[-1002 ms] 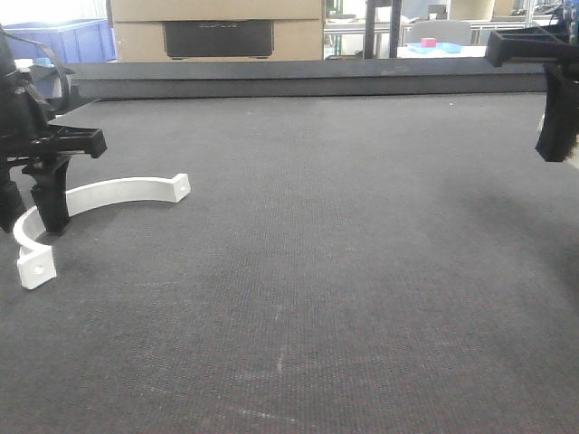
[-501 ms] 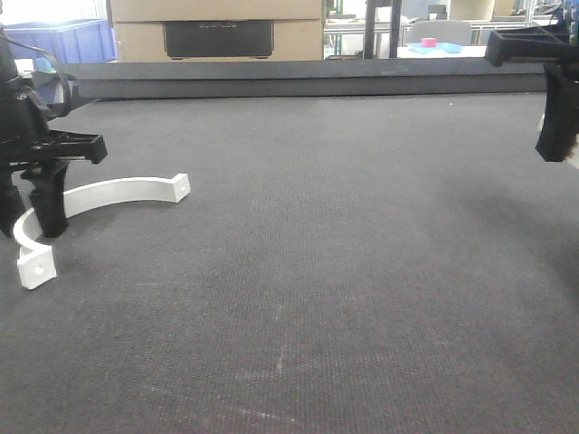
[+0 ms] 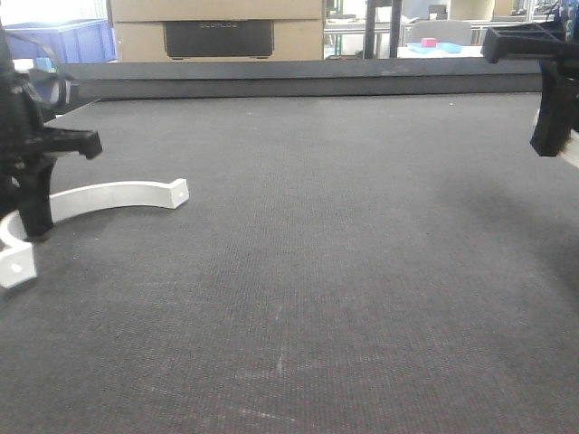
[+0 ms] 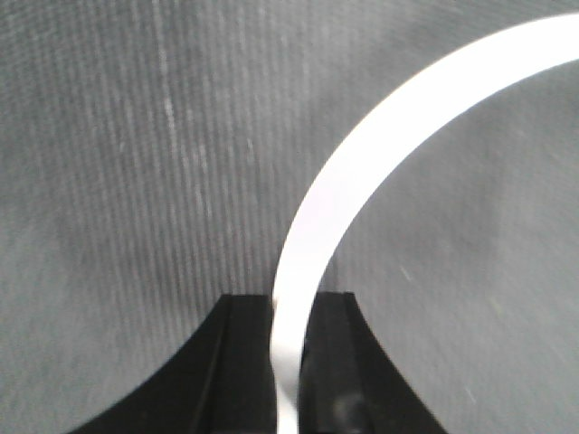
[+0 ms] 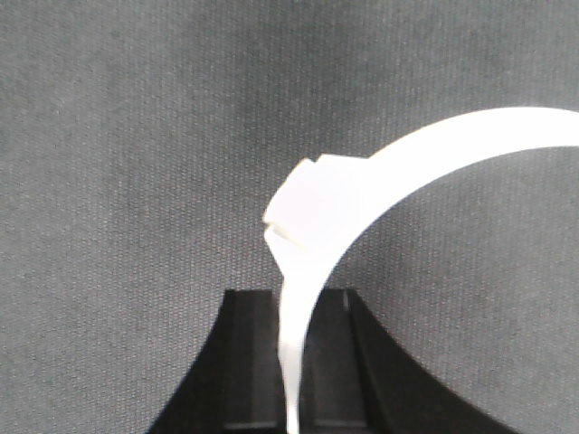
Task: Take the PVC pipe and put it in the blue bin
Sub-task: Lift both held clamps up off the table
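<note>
Fingers (image 4: pixel 237 362) of the left gripper (image 4: pixel 289 303) pinch the PVC pipe (image 4: pixel 380 136) near the middle of its arc, with a free arm of the curve on either side.

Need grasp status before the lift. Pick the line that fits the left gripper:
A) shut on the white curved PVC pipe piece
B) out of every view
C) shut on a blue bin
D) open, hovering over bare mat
A: in the left wrist view the white PVC pipe piece curves down into the left gripper and sits pinched between its black jaws.
</note>
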`<control>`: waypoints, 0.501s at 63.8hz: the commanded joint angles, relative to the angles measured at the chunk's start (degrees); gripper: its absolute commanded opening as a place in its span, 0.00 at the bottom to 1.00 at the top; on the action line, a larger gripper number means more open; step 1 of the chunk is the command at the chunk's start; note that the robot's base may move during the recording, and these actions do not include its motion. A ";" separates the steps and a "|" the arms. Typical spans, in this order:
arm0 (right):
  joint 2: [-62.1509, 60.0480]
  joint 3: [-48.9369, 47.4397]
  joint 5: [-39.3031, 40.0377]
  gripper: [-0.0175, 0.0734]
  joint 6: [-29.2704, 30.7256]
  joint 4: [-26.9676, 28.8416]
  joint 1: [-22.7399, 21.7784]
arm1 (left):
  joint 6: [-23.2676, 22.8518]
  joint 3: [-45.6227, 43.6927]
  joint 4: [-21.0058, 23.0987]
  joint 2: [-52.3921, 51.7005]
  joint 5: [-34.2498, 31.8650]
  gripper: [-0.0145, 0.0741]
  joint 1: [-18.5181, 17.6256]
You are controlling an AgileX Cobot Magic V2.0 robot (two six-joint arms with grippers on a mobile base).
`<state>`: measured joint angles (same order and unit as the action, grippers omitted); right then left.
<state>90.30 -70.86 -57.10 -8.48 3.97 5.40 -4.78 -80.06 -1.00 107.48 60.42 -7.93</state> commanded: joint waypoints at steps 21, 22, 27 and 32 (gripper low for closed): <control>-10.23 -0.36 5.77 0.01 0.35 -0.67 -0.05 | -0.35 -0.79 1.00 -20.57 -2.86 0.04 -0.46; -10.69 -0.36 6.21 0.01 0.35 -0.67 -0.05 | -0.35 -0.79 1.00 -21.64 -3.53 0.04 -0.46; -12.98 -0.36 7.72 0.01 0.35 -0.74 -0.05 | -0.35 -0.68 1.87 -24.88 -6.14 0.04 -0.46; -15.17 -0.21 9.40 0.01 0.35 -1.04 -0.05 | -0.35 -0.30 2.14 -27.78 -8.67 0.04 -0.46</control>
<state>78.03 -70.86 -50.45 -8.36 3.97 5.40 -4.78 -80.28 0.00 83.52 55.33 -7.93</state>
